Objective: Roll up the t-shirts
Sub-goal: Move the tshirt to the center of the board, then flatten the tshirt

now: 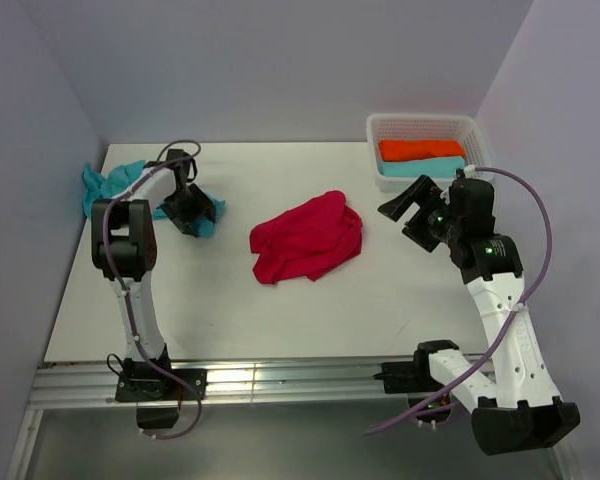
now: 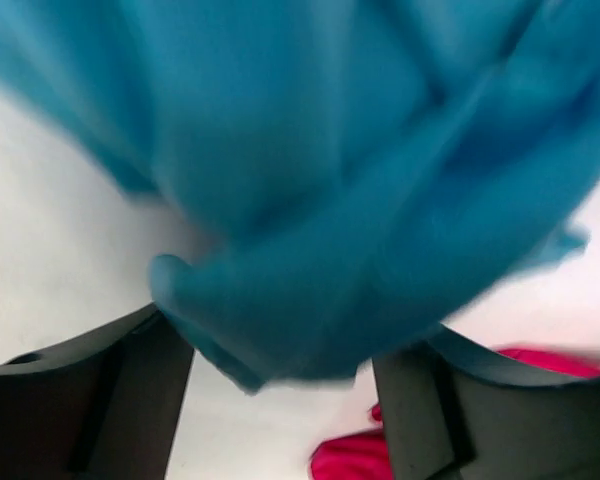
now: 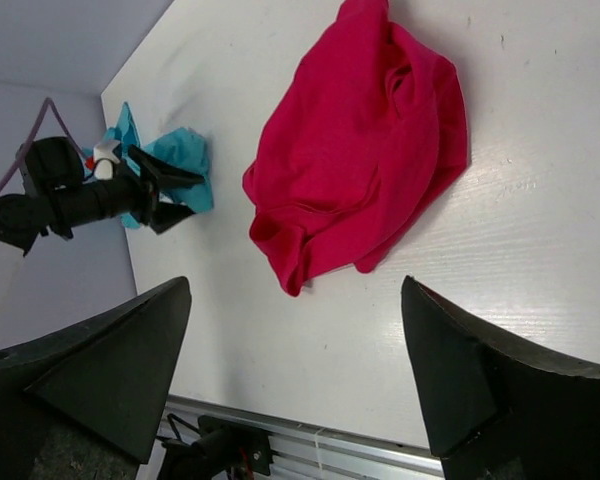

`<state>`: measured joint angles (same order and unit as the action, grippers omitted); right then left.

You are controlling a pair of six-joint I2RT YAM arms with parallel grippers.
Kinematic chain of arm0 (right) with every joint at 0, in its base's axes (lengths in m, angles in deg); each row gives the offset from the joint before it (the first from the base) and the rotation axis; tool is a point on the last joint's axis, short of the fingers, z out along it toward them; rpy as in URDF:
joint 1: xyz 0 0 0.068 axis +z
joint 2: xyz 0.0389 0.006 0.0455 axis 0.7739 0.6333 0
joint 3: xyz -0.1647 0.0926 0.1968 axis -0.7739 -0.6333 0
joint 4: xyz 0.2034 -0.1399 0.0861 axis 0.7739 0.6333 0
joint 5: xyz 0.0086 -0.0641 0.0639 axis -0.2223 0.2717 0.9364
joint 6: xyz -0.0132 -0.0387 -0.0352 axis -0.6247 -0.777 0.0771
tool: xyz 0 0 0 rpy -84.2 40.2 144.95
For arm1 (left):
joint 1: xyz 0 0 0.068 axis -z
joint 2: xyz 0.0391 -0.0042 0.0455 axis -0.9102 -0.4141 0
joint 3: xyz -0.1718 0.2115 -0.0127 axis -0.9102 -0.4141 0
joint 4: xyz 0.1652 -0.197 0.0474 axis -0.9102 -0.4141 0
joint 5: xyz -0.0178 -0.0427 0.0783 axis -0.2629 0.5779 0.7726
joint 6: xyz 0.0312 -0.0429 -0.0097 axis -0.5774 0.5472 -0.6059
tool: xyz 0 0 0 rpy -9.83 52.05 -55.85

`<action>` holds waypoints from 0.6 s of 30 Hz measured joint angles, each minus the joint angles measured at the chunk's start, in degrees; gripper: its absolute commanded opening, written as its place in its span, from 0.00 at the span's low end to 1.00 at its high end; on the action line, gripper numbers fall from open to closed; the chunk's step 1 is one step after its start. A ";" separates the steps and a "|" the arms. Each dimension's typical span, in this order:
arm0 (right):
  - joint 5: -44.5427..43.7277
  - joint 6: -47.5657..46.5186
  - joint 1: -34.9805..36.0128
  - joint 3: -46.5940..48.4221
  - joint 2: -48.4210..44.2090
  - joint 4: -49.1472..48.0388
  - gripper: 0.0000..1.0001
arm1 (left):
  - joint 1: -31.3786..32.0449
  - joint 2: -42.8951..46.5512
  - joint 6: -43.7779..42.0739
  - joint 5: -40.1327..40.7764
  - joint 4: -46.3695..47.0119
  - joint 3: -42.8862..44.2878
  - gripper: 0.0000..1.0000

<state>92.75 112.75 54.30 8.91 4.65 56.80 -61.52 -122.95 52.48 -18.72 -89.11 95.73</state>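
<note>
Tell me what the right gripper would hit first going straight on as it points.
The right gripper would likely meet the red shirt, lying straight ahead; depth is unclear, so possibly the table first.

Robot lab test cell. Plain white table (image 1: 380, 310) boxed in by bare pale walls (image 1: 280, 60) on three sides. Left arm (image 1: 130, 245) and right arm (image 1: 500, 290) are bolted to an aluminium rail (image 1: 280, 380) along the near edge, with purple cables (image 1: 542, 230) looping loose off both. White plastic basket (image 1: 420, 124) sits at the far right corner.
</note>
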 measured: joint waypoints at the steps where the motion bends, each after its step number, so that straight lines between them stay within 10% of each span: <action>1: 0.00 0.20 0.00 0.00 0.22 0.13 0.91 | -0.83 -1.97 -0.24 -0.04 -0.92 2.97 0.66; 8: 0.63 2.54 0.00 0.00 1.03 0.50 0.87 | -12.85 -18.58 -2.03 1.49 -1.90 31.41 0.68; 11: 1.18 3.08 0.00 -0.02 1.07 0.50 0.89 | -19.12 -24.35 -2.86 0.87 2.64 41.72 0.92; 18: 2.45 3.08 0.07 -0.02 1.60 0.37 0.96 | -17.94 -7.26 -5.75 1.60 15.41 27.36 1.00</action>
<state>95.20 115.83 54.37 8.89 6.25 57.17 -79.47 -130.20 46.73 -17.12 -73.70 123.10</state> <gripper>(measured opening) 0.961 0.994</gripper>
